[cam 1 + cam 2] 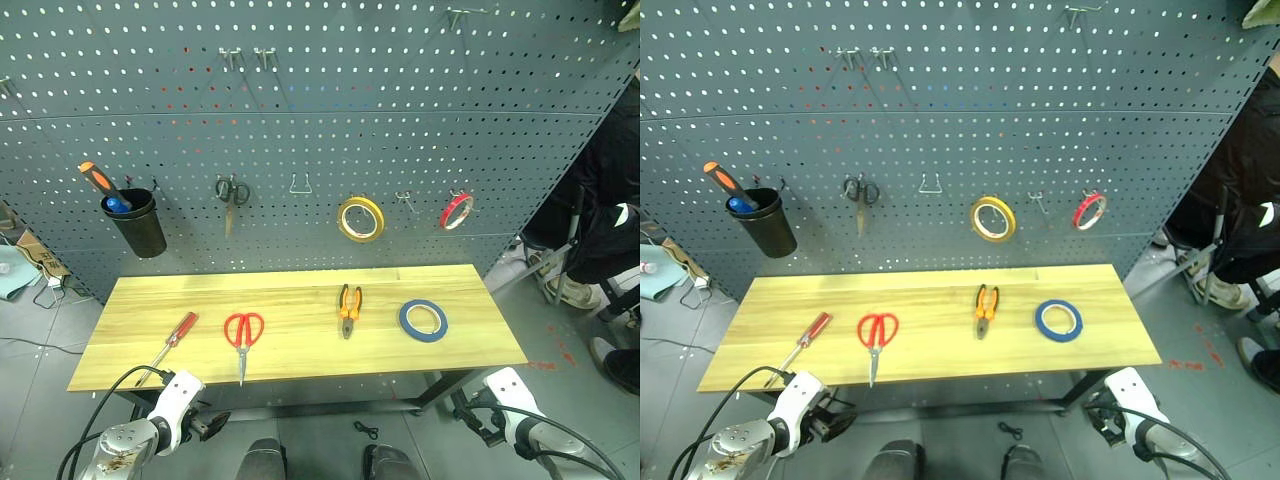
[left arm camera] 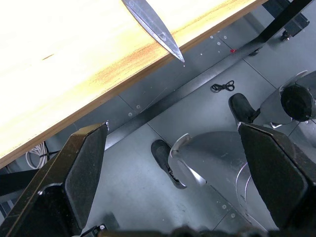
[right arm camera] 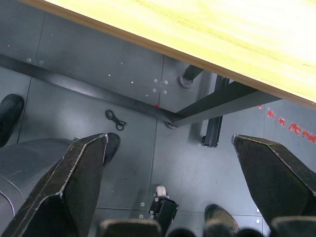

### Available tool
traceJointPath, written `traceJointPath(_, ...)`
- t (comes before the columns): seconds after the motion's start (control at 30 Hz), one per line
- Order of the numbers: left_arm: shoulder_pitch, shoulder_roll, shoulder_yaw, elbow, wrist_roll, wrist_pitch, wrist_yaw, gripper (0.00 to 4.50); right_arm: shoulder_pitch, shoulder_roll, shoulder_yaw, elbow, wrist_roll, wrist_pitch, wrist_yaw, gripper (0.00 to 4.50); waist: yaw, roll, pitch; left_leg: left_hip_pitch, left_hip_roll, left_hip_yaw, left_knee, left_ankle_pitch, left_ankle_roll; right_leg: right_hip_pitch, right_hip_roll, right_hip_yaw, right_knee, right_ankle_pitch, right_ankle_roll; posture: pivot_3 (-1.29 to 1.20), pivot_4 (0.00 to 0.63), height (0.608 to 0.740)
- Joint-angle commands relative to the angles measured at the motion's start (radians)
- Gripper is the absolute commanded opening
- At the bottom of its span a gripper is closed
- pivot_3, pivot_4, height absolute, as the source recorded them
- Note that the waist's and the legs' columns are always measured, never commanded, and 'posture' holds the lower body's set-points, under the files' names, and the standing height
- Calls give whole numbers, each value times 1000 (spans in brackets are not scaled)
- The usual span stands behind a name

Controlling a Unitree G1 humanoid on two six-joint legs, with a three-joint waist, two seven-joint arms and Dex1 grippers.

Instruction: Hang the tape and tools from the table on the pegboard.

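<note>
On the table (image 1: 300, 340) four things lie in a row, all untouched: screwdriver (image 1: 174, 340) at the robot's left end, red scissors (image 1: 243, 335) next w/ blades pointing at the near edge, pliers (image 1: 348, 308) past mid, blue tape (image 1: 423, 320) toward the right end. Pegboard (image 1: 320, 130) behind already carries a black cup (image 1: 137, 222), dark scissors (image 1: 230, 194), yellow roll (image 1: 361, 218) and red roll (image 1: 457, 211); free hooks sit between them and higher up. Left gripper (image 1: 210, 426) and right gripper (image 1: 470, 412) both hang just in front of the near table edge, fingers spread wide, nothing in either; the left wrist view shows the scissor tip (image 2: 170, 47) poking just over the edge. So nothing hung yet, by my read. Risks: the left hand moving in over the edge could catch the blade tip and knock the scissors off; tape lies flat, so a poor pinch on the rim may slide it; a person stands close at the right, near the arm's swing path
</note>
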State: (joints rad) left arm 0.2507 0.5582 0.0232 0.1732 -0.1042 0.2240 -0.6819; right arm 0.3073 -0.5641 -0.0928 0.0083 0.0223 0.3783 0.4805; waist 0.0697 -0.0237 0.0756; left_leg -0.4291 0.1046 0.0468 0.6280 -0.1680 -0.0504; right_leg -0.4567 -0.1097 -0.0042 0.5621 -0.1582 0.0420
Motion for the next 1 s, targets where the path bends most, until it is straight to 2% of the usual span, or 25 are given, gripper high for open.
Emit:
traceJointPath(0.03,-4,1,22,-20,-13,-12,-1,4461,-6,-15,-30,-10,3,-24,0,4500,0,0,0,0,0,0,0,0,0,0,0,0,0,0,0,173,90,740)
traceJointPath(0.23,21,3,35,-76,-50,-2,-14,4461,-6,-30,-34,-14,1,-31,8,4500,0,1,5,0,0,0,0,0,0,0,0,0,0,0,0,179,118,740)
traceJointPath(0.33,44,0,67,-172,-138,58,-59,4461,-11,-49,-40,-36,10,-13,23,4500,0,1,20,0,0,0,1,0,0,0,-1,0,0,0,0,174,146,740)
traceJointPath(0.43,92,25,92,-345,-235,112,-124,4461,-31,-86,-50,-106,40,49,70,4500,-2,1,55,-1,0,-1,2,0,0,-1,-1,0,0,0,0,142,222,740)
traceJointPath(0.57,110,69,101,-563,-353,212,-174,4461,-81,-168,-56,-199,70,130,144,4500,-4,3,122,-2,-2,-4,6,0,0,-2,-2,1,0,0,0,117,294,740)
traceJointPath(0.77,-102,77,15,-722,-496,364,-189,4461,-285,-265,26,-136,61,162,251,4500,-7,0,193,-2,-12,-5,7,0,1,-4,2,16,1,-1,0,82,376,740)
traceJointPath(0.87,-231,44,-37,-702,-533,395,-200,4461,-412,-268,86,-49,46,142,296,4500,-20,-9,227,-1,-19,-10,8,1,2,-4,1,23,7,-1,0,76,393,740)
traceJointPath(0.97,-337,3,-62,-646,-559,411,-210,4461,-540,-253,150,37,30,119,336,4500,-32,-14,245,-8,-24,-12,10,3,6,-10,2,30,17,0,0,65,410,740)
traceJointPath(1.0,-364,-8,-70,-626,-568,417,-215,4461,-585,-241,169,71,25,114,344,4500,-35,-14,252,-9,-26,-14,10,9,15,-10,4,33,19,0,1,65,410,740)
